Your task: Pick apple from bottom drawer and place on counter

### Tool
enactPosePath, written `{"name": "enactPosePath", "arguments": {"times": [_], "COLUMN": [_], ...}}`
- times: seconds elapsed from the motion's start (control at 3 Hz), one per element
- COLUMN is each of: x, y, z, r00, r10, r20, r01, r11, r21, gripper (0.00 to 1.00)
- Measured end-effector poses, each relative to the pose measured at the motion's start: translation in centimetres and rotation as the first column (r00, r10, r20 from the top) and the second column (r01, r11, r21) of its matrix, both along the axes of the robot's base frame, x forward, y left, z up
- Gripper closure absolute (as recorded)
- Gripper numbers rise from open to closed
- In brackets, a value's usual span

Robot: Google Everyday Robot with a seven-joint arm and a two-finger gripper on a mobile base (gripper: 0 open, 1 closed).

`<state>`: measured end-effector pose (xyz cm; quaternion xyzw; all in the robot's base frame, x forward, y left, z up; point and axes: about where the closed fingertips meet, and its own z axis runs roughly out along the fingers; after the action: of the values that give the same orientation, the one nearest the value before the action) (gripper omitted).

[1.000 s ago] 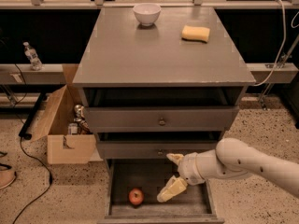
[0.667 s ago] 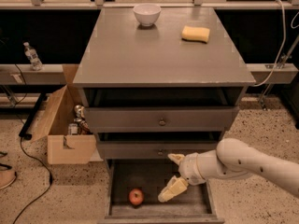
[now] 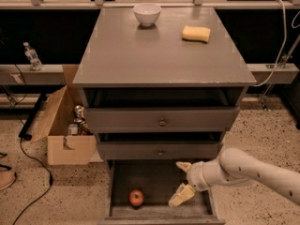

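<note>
Right, here we are low in the frame: the bottom drawer stands pulled out, and the apple sits on its grey floor at lower centre, close to the front wall and left of the middle. The gripper hangs over the right half of that drawer, reaching in from the lower right on its white arm. Its fingers are spread wide with nothing between them. Gripper and apple are near each other but clearly apart.

This looks like the approach to the pick, so the grasp is not yet made. To do it well, the gripper should slide left across the drawer and drop low enough that the fingers pass either side of the apple's widest part, not over its crown. The apple is round and will likely roll if one finger nudges it first, so centre up before squeezing. Mind the front of the middle drawer just above, and the bottom drawer's front wall right beside the fruit.

Up top, the counter has a white bowl and a yellow sponge along its far edge, so the near half is the sensible landing spot.
</note>
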<state>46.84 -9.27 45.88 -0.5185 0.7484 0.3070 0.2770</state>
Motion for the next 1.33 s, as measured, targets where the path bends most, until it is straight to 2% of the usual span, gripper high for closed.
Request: {"name": "enactPosePath", "arguments": {"times": [0.33, 0.67, 1.0, 1.33], "x": [0.6, 1.0, 3.0, 3.0], "y": [-1.1, -1.5, -1.7, -1.7], "z": [-4.7, -11.6, -15.2, -15.2], "r00": [1.0, 0.9975, 0.9856, 0.9856], "r10": [-0.004, -0.068, -0.153, -0.153], "r20": [0.0, 0.017, 0.073, 0.073], "r01": [0.004, 0.07, 0.163, 0.163], "r11": [0.998, 0.986, 0.972, 0.972], "r21": [-0.055, -0.15, -0.168, -0.168], "gripper": [0.0, 0.0, 0.0, 0.0]}}
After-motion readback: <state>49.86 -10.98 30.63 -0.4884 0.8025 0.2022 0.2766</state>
